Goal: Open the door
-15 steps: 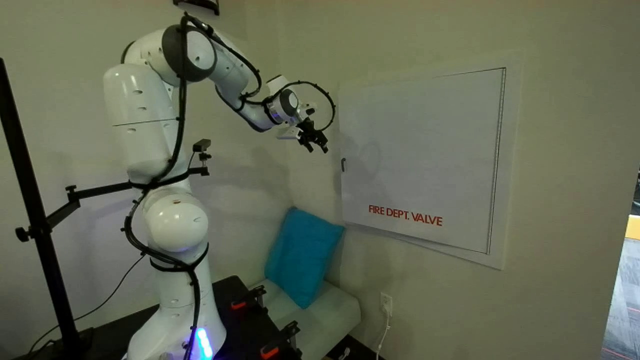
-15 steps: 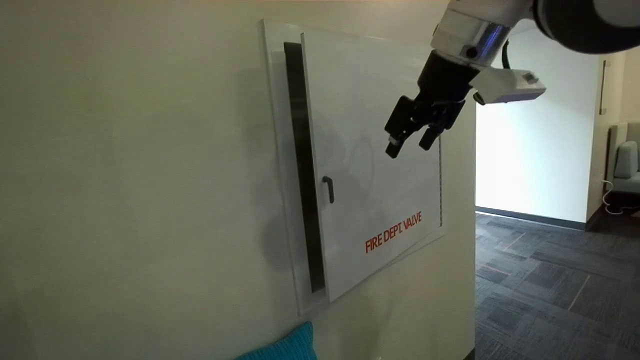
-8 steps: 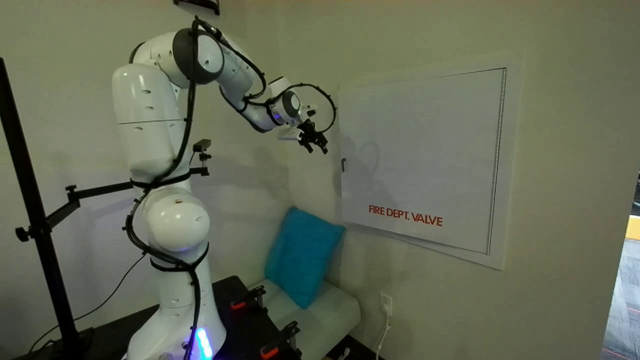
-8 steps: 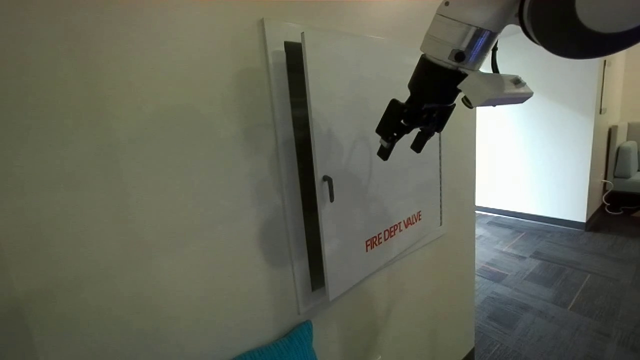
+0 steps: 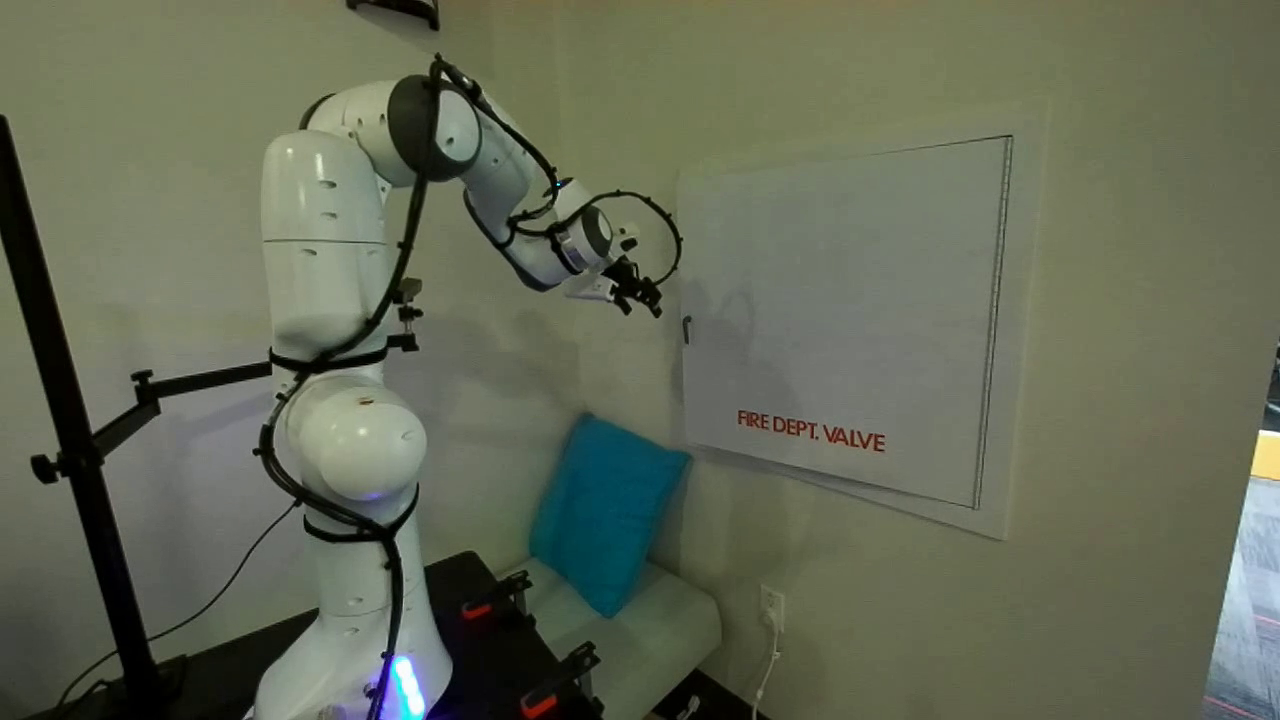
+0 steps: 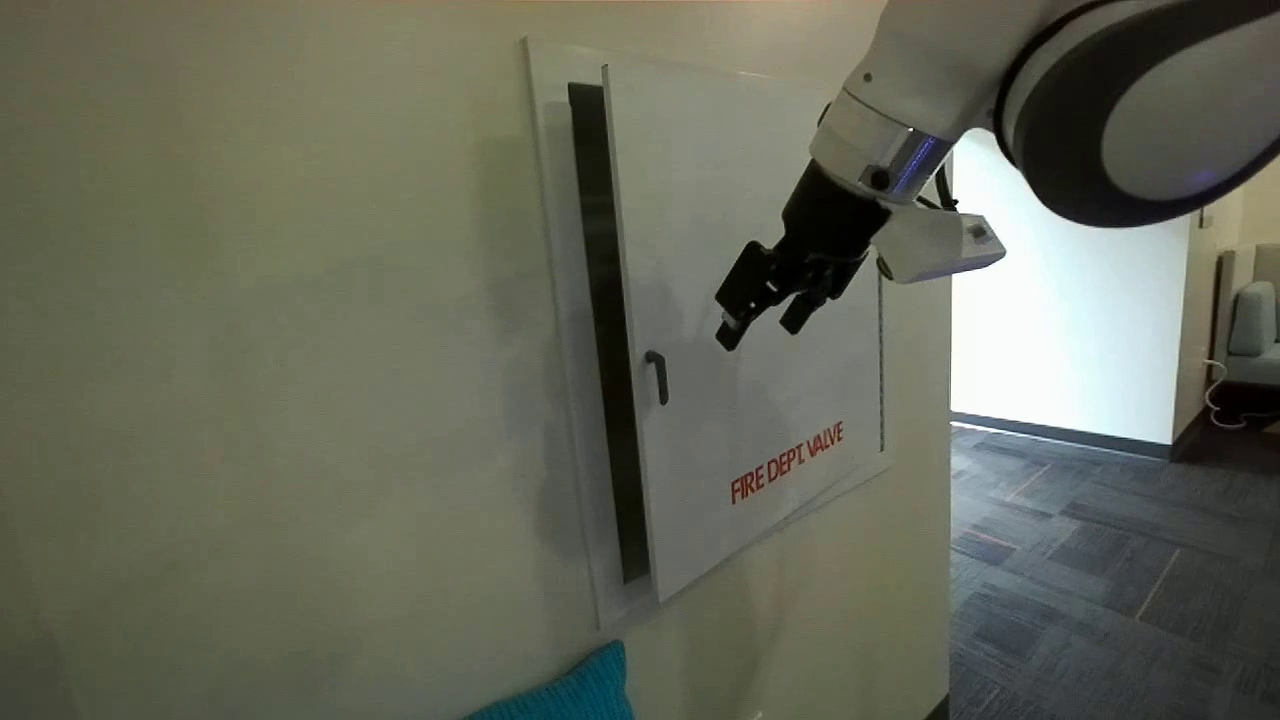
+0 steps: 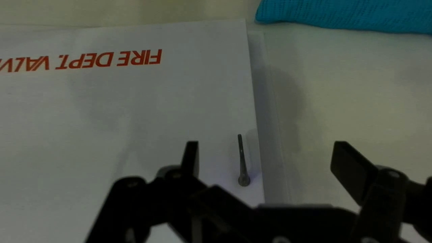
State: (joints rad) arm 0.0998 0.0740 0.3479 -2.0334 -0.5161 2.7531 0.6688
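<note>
Hanging near the dark handle (image 6: 658, 377) but apart from it, the black gripper (image 6: 762, 328) has its fingers (image 7: 191, 158) spread wide and pinches nothing. The door (image 5: 840, 315), a white panel, stretches from behind the handle to a thin seam (image 5: 994, 320) on the side opposite, likely the hinge line. Just beside the handle runs a dark gap (image 6: 614, 350) (the panel stands ajar), so the job looks to be a pull outward rather than a matter of unlatching. Set far from that seam, the handle should give good leverage. In the wrist view the fingers show on either side of the handle, a stance that seems chosen to let them take it between them; the depth between cannot be judged there. Red lettering (image 5: 811, 430) sits below the handle, toward the seam, where it marks the panel without crowding the grip. A blue cushion (image 5: 610, 515) leans well below the handle, probably low enough to miss the panel's swing.
</note>
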